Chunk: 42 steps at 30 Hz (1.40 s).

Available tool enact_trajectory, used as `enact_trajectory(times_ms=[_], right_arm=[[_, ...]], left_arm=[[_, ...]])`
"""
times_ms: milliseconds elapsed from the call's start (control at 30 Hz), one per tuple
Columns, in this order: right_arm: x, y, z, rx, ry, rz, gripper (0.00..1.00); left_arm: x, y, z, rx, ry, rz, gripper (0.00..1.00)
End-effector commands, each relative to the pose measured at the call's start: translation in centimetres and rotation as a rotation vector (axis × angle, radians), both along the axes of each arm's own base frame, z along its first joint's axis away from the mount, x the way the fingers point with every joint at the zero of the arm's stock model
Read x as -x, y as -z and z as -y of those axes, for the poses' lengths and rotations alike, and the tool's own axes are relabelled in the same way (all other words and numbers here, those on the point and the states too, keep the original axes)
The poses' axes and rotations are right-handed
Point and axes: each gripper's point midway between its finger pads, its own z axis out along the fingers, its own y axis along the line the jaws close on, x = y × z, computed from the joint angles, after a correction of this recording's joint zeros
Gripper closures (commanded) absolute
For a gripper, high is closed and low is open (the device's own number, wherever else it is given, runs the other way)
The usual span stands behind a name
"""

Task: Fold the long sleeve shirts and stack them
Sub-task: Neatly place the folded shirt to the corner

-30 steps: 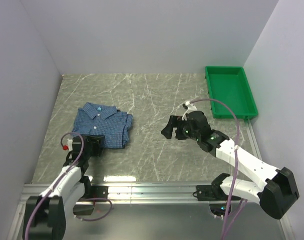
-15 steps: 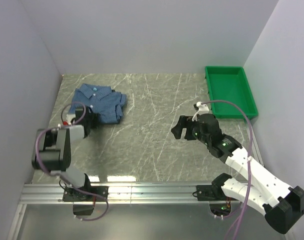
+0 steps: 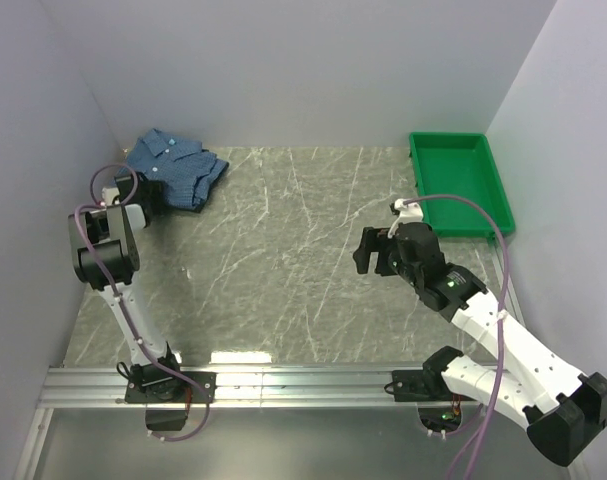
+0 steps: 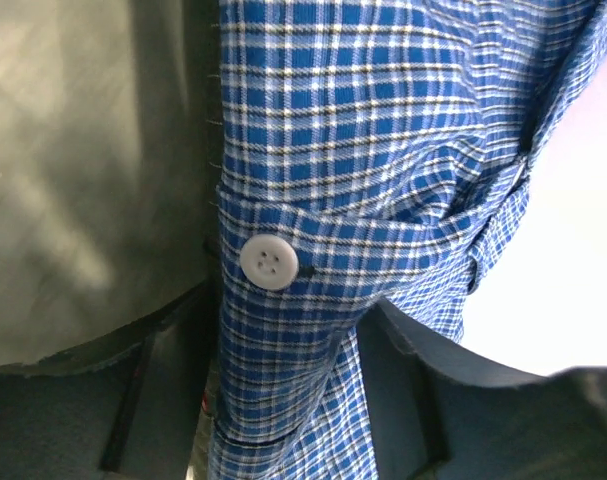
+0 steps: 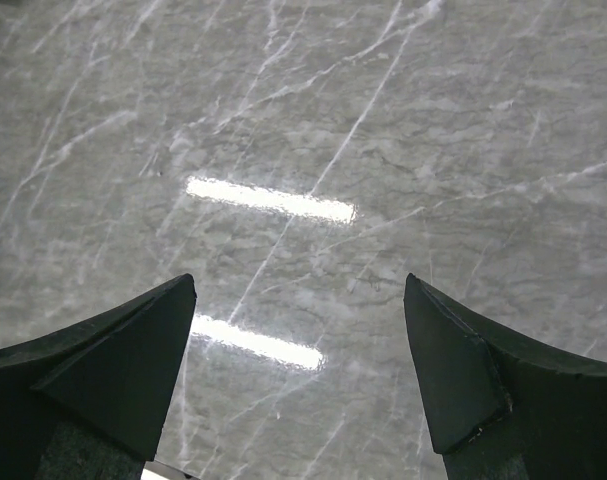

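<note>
Top external view: well left of the green tray [image 3: 461, 185], the left gripper [image 3: 150, 197] is up against the blue shirt [image 3: 175, 166], which is sitting bunched at the tabletop's [image 3: 283, 250] far edge. Just left of the tray and nearer the arm bases, the right gripper [image 3: 363, 250] is hovering over the tabletop, jaws wide apart.

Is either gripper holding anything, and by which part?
Left gripper is holding nothing, its jaws partly open against the blue shirt at a buttoned band. Right gripper is open, holding nothing.
</note>
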Motion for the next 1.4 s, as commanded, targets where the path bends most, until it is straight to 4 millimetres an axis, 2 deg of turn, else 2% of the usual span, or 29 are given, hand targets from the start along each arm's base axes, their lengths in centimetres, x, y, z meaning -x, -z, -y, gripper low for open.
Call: enact_trajectory(times_ms=[0,33,133,167,233,367,500,567,600,667,700,767,800,867,900,967,1000,1067,1100,1167,1200,1233,1300,1367], right_arm=[[-0.7,-1.7,0.6,0.015,0.029,0.044,0.09],[-0.7,-1.8,0.8,0.016,0.033,0.044,0.09],[-0.6,-2.3,1.5,0.028,0.058,0.058,0.09],[-0.6,-2.7,1.6,0.03,0.065,0.066,0.09],[-0.5,-3.4,2.2,0.032,0.086,0.083,0.09],[0.2,-4.2,2.4,0.006,0.084,0.099,0.09],[0.9,-4.4,3.1,-0.006,0.103,0.106,0.09],[1.3,-4.7,3.4,-0.013,0.112,0.114,0.09],[1.4,-5.0,3.7,-0.02,0.12,0.123,0.09],[1.6,-5.6,4.1,-0.026,0.139,0.131,0.09],[1.6,-6.0,4.6,-0.03,0.168,0.144,0.09],[1.9,-6.6,5.2,-0.035,0.19,0.156,0.08],[2.1,-7.2,5.8,-0.04,0.215,0.173,0.07],[2.5,-7.6,6.6,-0.035,0.247,0.18,0.05],[2.7,-8.1,7.2,-0.048,0.27,0.194,0.03],[3.3,-8.4,8.6,-0.032,0.329,0.198,0.02],[3.7,-9.2,9.2,-0.057,0.36,0.215,0.01],[4.3,-9.1,10.6,-0.038,0.415,0.213,0.01],[4.7,-9.4,11.1,-0.05,0.434,0.223,0.01],[5.3,-9.6,12.0,-0.04,0.462,0.233,0.01],[5.6,-10.0,12.4,-0.046,0.472,0.25,0.01],[5.8,-10.2,12.7,-0.048,0.479,0.258,0.01],[6.4,-10.9,13.9,-0.049,0.51,0.295,0.01],[6.9,-11.5,14.7,-0.041,0.527,0.327,0.01]], left_arm=[[-2.2,-1.0,0.1,-0.024,0.072,0.03,0.35],[-2.5,-0.4,0.5,-0.014,0.09,0.026,0.33],[-3.0,-1.4,2.4,-0.001,0.142,0.065,0.27],[-2.4,-1.0,2.9,0.001,0.15,0.058,0.26],[-2.1,-1.8,4.3,0.004,0.171,0.078,0.21],[-1.2,-1.6,6.1,0.039,0.215,0.079,0.12],[-0.5,-2.2,6.9,0.041,0.245,0.082,0.07],[0.1,-2.6,6.7,0.03,0.24,0.07,0.05],[0.4,-3.7,6.7,0.007,0.247,0.083,0.03],[1.5,-3.9,7.0,0.0,0.264,0.057,0.02],[1.9,-5.5,7.0,-0.033,0.278,0.074,0.01],[3.9,-5.4,7.4,-0.055,0.31,0.023,0.01],[4.8,-7.7,7.6,-0.083,0.321,0.05,0.01],[7.2,-8.4,7.7,-0.123,0.343,0.0,0.01],[8.5,-10.9,7.6,-0.202,0.37,0.02,0.01],[10.5,-13.6,7.5,-0.285,0.4,0.02,0.01],[12.8,-16.4,7.3,-0.38,0.417,0.031,0.01],[15.3,-20.0,7.1,-0.473,0.422,0.057,0.01],[18.1,-22.8,7.3,-0.562,0.446,0.079,0.01],[20.7,-26.6,6.9,-0.683,0.429,0.125,0.01],[23.1,-28.2,7.2,-0.712,0.421,0.144,0.01],[24.4,-30.3,6.9,-0.755,0.395,0.17,0.01],[27.2,-32.5,7.2,-0.82,0.386,0.21,0.01],[29.4,-33.4,7.5,-0.858,0.392,0.219,0.01]])
